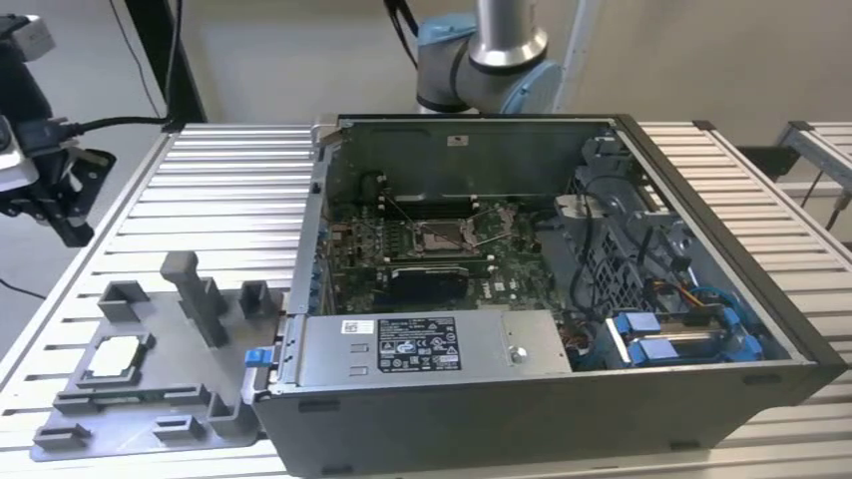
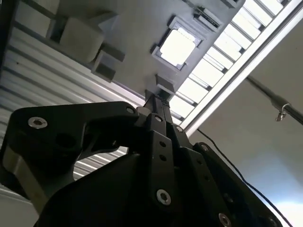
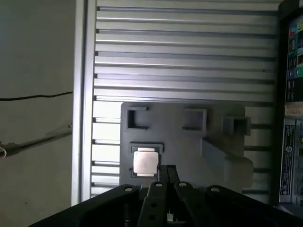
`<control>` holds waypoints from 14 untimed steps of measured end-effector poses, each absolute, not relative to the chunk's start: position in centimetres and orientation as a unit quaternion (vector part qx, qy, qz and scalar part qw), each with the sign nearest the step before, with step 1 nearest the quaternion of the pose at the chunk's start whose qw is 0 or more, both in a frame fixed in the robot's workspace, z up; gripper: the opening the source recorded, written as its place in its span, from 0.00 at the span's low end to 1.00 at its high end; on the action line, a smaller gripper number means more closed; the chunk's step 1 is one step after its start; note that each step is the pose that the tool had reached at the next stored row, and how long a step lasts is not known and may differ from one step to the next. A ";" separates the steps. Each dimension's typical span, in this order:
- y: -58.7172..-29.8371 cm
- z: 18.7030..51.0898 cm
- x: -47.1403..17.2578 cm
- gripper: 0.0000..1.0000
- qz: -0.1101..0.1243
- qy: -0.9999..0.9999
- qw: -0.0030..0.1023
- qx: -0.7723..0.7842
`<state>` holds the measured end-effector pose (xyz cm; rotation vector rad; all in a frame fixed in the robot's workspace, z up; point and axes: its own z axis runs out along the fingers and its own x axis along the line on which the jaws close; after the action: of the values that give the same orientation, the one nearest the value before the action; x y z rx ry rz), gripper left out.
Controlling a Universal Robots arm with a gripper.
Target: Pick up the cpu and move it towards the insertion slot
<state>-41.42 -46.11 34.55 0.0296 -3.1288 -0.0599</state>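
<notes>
Fingers [image 3: 162, 173] of the gripper [image 3: 166, 167] are sitting pressed together in both wrist views, gripping nothing. The gripper is hanging at the far upper left of the exterior view, above the edge of the ribbed table [image 1: 226, 170], well apart from the case [image 1: 533, 424], with a black cable [image 1: 120, 123] running off it. The cpu [image 1: 114, 356] is lying flat, silvery face up, in a square recess of the grey tray [image 1: 174, 394], in the lower left of the exterior view. Both wrist views are showing it beyond the fingertips, and nothing is touching it. The tray is resting on the table just beside the case's near corner, with several upright blocks [image 1: 200, 299] standing on it. The slot [image 1: 440, 237] is sitting in the green motherboard [image 1: 513, 279] inside the open case, near the middle of the exterior view, its silver frame catching the light, with a black rectangle [image 1: 426, 286] just below it in the frame. A labelled grey box [image 1: 426, 344] is lying along the case's near wall. The cpu and the slot are sitting well apart, the case wall standing between them. The arm [image 1: 486, 60] is rising behind the case at the top centre of the frame.
</notes>
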 end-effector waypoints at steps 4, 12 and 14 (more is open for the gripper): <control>-46.5 34.2 -42.9 0.00 -0.019 -1.000 0.007 0.009; -46.5 33.8 -43.8 0.00 -0.019 -1.000 0.007 0.009; -46.5 33.8 -43.8 0.00 -0.019 -1.000 0.007 0.009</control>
<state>-43.77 -46.49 33.82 0.0287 -3.1275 -0.0598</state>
